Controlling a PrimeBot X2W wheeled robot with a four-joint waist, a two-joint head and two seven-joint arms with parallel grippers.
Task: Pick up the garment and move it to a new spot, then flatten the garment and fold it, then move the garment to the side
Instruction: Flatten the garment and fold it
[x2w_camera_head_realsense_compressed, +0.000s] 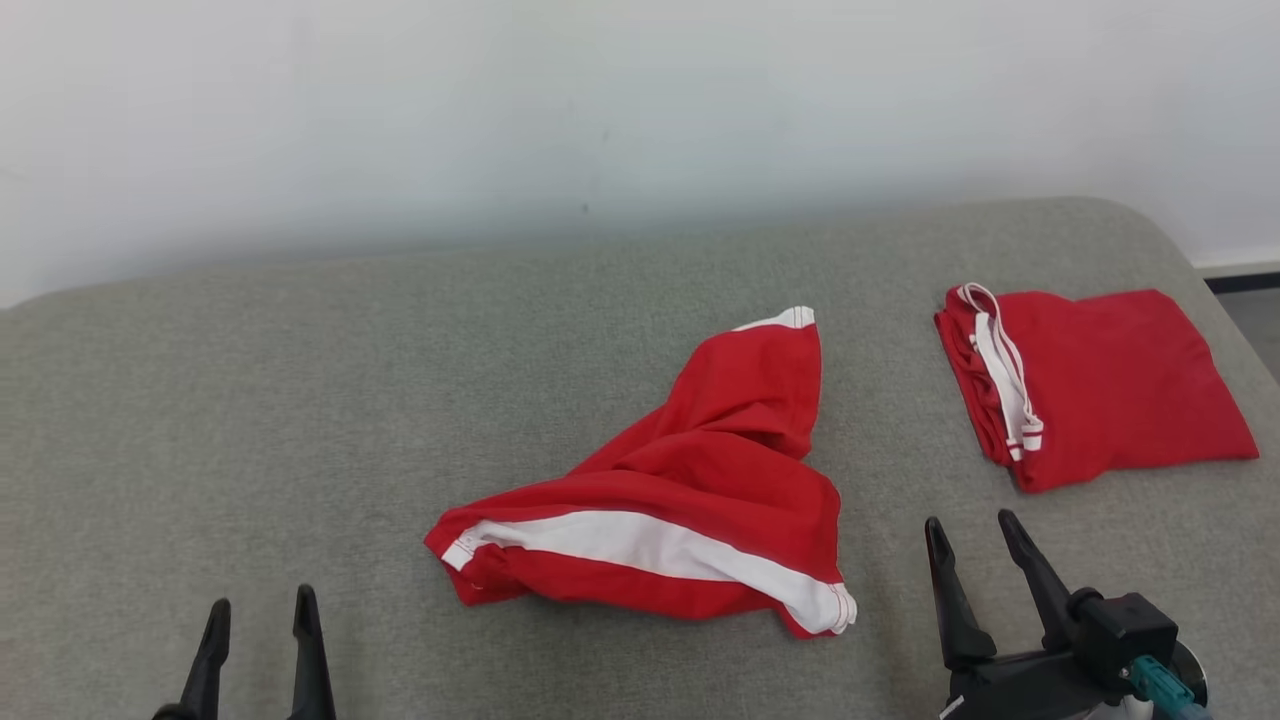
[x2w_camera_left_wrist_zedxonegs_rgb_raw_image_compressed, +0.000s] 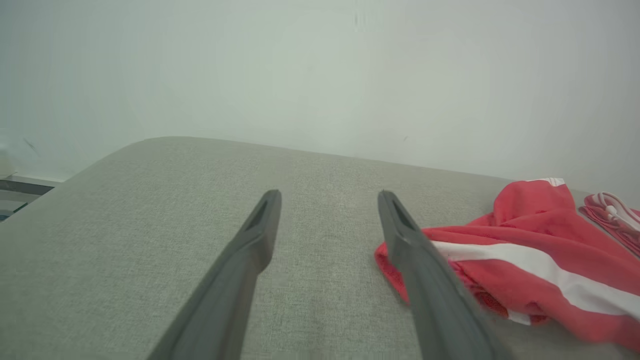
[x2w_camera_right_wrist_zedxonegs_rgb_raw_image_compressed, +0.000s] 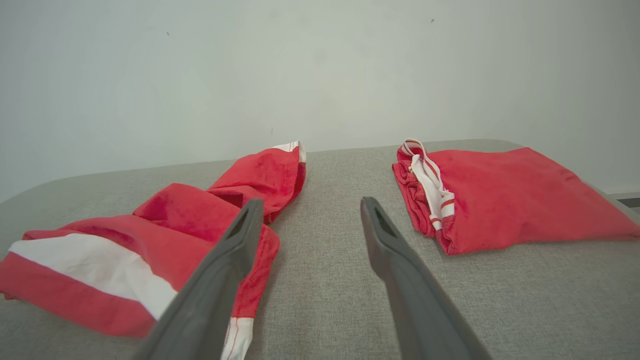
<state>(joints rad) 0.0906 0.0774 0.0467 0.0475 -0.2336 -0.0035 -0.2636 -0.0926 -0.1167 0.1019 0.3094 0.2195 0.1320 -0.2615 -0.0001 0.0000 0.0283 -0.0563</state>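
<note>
Evidently our left gripper (x2w_camera_head_realsense_compressed: 262, 600) and right gripper (x2w_camera_head_realsense_compressed: 969, 520) flanked the garment (x2w_camera_head_realsense_compressed: 690, 500), fingers spread. If we pinched one layer, we'd risk bunching it.

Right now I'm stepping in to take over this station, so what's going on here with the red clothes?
A two-armed robot is folding laundry on a grey padded surface. A crumpled red garment with a white stripe lies in the middle, unheld. The left pincer and right pincer are both open, either side of it, clear of the cloth. A folded red garment sits to the right. The crumpled one is not yet flattened.
</note>
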